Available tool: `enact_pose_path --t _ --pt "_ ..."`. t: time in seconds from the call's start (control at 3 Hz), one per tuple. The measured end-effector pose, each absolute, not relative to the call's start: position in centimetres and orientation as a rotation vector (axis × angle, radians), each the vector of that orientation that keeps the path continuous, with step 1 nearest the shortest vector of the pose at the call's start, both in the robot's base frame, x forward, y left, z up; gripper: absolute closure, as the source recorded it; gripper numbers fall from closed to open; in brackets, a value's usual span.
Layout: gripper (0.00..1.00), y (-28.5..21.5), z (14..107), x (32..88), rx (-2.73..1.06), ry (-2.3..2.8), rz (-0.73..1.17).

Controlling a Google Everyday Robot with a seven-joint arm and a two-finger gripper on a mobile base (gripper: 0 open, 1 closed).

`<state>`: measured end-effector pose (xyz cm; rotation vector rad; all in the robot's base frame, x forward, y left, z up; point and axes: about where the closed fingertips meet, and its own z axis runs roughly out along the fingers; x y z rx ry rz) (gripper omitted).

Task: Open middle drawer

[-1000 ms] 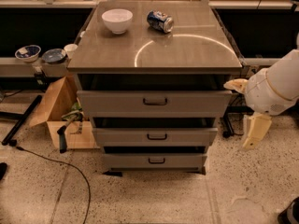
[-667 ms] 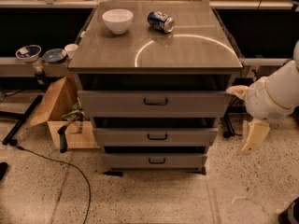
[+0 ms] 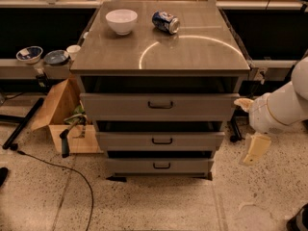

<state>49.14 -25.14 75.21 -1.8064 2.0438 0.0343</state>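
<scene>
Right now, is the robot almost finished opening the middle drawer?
Not yet. Done: nothing that shows; the wide, shallow grey middle drawer looks about shut. In hand: the cream two-finger gripper hangs off the right side of the grey cabinet, about level with that drawer and apart from its small dark bar handle. Left: reach the handle, grip it and pull the drawer out.

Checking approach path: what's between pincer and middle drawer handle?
Camera view: a dark leg right of shallow grey middle drawer, then its bare front; beige pincer farther right.
</scene>
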Motion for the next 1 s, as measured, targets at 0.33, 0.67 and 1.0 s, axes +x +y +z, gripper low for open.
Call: enact_pose_path --t 0.33,0.67,1.0 --pt "0.00 -25.3 73.2 49.7 -1.788 2.061 0.040" --pt "0.00 -25.9 69.1 50.6 -1.784 2.112 0.097" --pt "0.00 -25.9 68.8 50.5 -1.782 2.120 0.104"
